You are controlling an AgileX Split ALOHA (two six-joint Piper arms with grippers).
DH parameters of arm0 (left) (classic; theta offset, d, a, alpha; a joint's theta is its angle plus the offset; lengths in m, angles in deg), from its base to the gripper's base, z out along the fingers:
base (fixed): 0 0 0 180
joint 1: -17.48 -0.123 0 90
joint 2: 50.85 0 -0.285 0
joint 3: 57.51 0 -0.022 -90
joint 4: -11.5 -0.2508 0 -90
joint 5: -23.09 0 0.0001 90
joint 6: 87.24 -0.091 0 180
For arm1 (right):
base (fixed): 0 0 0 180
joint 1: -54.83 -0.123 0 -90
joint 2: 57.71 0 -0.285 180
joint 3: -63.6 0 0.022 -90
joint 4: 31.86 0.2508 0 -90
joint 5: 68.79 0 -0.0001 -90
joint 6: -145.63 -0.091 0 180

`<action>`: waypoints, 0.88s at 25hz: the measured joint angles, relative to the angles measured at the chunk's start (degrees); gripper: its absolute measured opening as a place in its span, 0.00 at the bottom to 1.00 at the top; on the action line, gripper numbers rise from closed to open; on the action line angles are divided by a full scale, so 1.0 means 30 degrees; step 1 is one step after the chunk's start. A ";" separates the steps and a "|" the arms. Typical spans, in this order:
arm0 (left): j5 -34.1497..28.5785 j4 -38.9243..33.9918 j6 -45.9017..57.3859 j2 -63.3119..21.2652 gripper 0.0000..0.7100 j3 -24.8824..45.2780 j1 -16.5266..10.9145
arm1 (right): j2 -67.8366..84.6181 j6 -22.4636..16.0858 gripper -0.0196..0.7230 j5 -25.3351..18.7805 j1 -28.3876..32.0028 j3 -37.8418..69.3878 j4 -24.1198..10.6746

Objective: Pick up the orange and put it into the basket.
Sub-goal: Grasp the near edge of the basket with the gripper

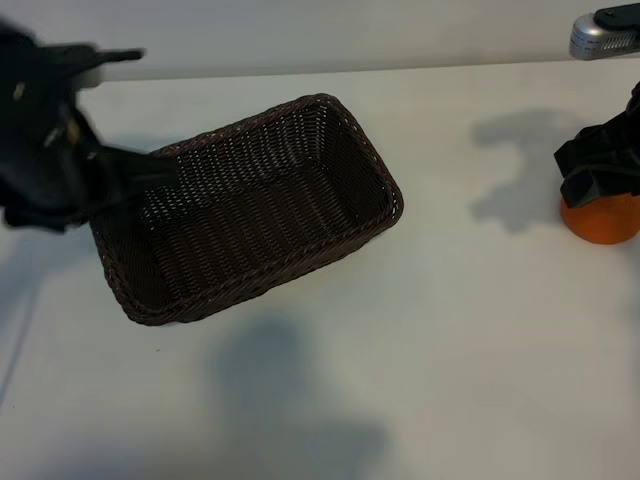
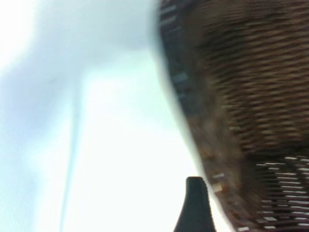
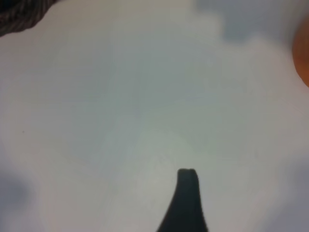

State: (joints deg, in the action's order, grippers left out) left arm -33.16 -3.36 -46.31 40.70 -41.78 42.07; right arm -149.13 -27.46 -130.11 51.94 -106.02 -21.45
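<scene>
Orange (image 1: 600, 222) on table, well apart from empty wicker basket (image 1: 385, 185)

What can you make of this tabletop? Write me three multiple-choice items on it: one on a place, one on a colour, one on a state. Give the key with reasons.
1. Where is the orange?
A. Inside the basket
B. On the table at the exterior view's right edge, under the right hand
C. Next to the left arm

2. What colour is the basket?
A. White
B. Green
C. Dark brown

3. What state is the basket in?
A. Upright and empty
B. Turned upside down
C. Upright with fruit in it

Key:
1 B, since the fruit sits far right, apart from the basket, with the black hand just above it.
2 C, since its woven walls and rim show dark brown against the pale table.
3 A, since its open top faces up and only bare weave shows inside.
</scene>
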 joint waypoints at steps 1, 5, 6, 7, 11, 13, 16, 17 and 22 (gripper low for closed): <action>0.0482 -0.0198 0.0537 -0.0441 0.80 0.0650 0.0000 | 0.0000 0.0000 0.82 0.0000 0.0000 0.0000 0.0015; 0.2268 -0.0134 0.1727 -0.0932 0.80 0.1923 -0.0387 | 0.0000 0.0006 0.82 0.0000 0.0000 0.0000 0.0015; 0.2548 -0.0016 0.1795 -0.0838 0.80 0.2008 -0.0628 | 0.0000 0.0024 0.82 0.0000 0.0000 0.0000 0.0018; 0.2716 0.0098 0.1847 -0.0715 0.80 0.2047 -0.0825 | 0.0000 0.0024 0.82 0.0000 0.0000 0.0000 0.0018; 0.3644 0.0638 0.1899 -0.0355 0.80 0.2291 -0.1932 | 0.0000 0.0101 0.82 0.0000 0.0000 0.0000 0.0237; 0.4285 0.1178 0.1650 -0.0122 0.80 0.2387 -0.2576 | 0.0000 0.0233 0.82 0.0000 0.0000 0.0000 0.0320; 0.5006 0.2113 0.0627 0.0584 0.80 0.2404 -0.3213 | 0.0000 0.0281 0.82 0.0000 0.0000 0.0000 0.0364; 0.5193 0.2337 0.0351 0.0790 0.80 0.2404 -0.3309 | 0.0000 0.0301 0.82 0.0000 0.0000 0.0000 0.0364; 0.5923 0.3053 -0.0036 0.2121 0.80 0.2404 -0.3376 | 0.0000 0.0367 0.82 0.0000 0.0000 0.0000 0.0364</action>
State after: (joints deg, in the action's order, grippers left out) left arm -15.39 5.80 -46.42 47.06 -34.56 31.95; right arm -149.13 -26.36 -130.11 51.94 -106.02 -20.36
